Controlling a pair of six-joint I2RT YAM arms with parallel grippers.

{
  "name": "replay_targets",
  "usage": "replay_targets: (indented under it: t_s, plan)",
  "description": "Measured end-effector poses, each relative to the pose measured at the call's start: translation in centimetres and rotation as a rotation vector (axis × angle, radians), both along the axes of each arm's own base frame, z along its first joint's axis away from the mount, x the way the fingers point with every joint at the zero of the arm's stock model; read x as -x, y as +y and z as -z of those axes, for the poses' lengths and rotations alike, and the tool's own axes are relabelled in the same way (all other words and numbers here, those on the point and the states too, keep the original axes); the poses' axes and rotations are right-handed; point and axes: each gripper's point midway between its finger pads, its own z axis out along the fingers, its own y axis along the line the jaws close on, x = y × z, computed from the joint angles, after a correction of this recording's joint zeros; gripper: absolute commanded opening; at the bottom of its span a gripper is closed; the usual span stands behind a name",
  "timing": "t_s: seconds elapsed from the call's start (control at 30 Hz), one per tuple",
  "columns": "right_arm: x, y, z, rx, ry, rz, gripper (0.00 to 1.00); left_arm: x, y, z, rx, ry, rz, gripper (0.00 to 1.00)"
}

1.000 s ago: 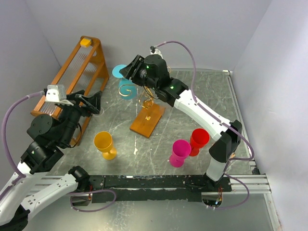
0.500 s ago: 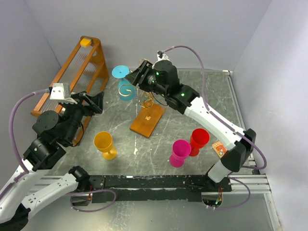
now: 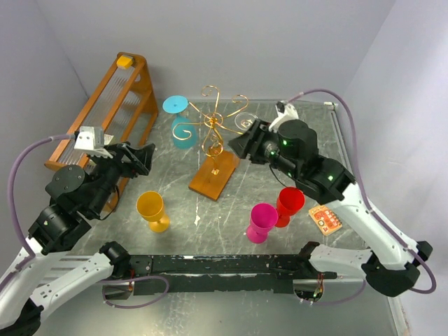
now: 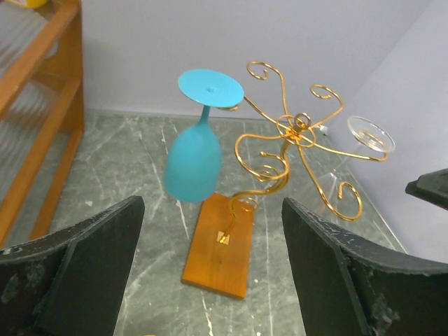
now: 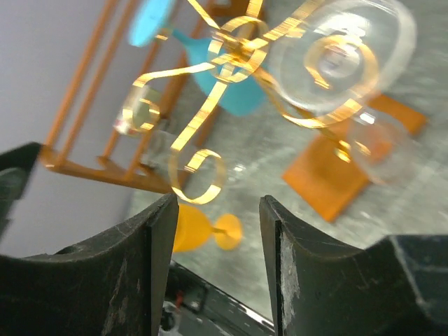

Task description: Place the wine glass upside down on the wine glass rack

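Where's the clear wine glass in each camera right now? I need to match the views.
Top external: the clear wine glass hangs at the right side of the wine glass rack, above centre.
Left wrist: clear wine glass at upper right, foot up on a scroll arm.
Right wrist: clear wine glass at top right, blurred, foot nearest the lens.
Shared landmark: the teal glass hanging on the rack's opposite side.

Five glasses (image 3: 152, 208), one rack (image 3: 214, 176), one frame (image 3: 116, 106)
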Motion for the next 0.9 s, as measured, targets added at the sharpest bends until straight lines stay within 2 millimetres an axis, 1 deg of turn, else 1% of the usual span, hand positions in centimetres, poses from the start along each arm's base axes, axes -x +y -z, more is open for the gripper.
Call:
replay_targets:
  t_s: [0.07, 0.27, 0.33, 0.4, 0.57, 0.67, 0.73, 0.9]
  plan:
    - [0.6, -2.4, 1.8, 0.079, 0.034, 0.060, 0.51, 0.4, -0.4, 0.3, 0.014, 0.012, 0.030, 0.91]
    - [1.9, -9.5, 8.2, 0.344, 0.181, 0.284, 0.51, 1.5, -1.3, 1.7, 0.037, 0.058, 0.100, 0.91]
    - [2.3, -11.6, 9.9, 0.417, 0.227, 0.365, 0.50, 1.7, -1.4, 1.8, 0.043, 0.067, 0.110, 0.90]
    - [2.7, -13.3, 11.4, 0.474, 0.264, 0.429, 0.49, 1.9, -1.4, 2.0, 0.050, 0.075, 0.116, 0.90]
    - [3.9, -16.4, 14.6, 0.564, 0.344, 0.564, 0.49, 2.2, -1.4, 1.7, 0.062, 0.070, 0.130, 0.90]
    - [4.6, -17.7, 16.6, 0.592, 0.377, 0.620, 0.47, 2.2, -1.5, 1.7, 0.062, 0.065, 0.132, 0.90]
    - [5.1, -18.3, 17.8, 0.597, 0.393, 0.638, 0.47, 2.2, -1.5, 1.8, 0.059, 0.065, 0.132, 0.90]
    - [5.3, -18.3, 19.3, 0.572, 0.420, 0.673, 0.45, 2.1, -2.0, 2.2, 0.060, 0.064, 0.151, 0.90]
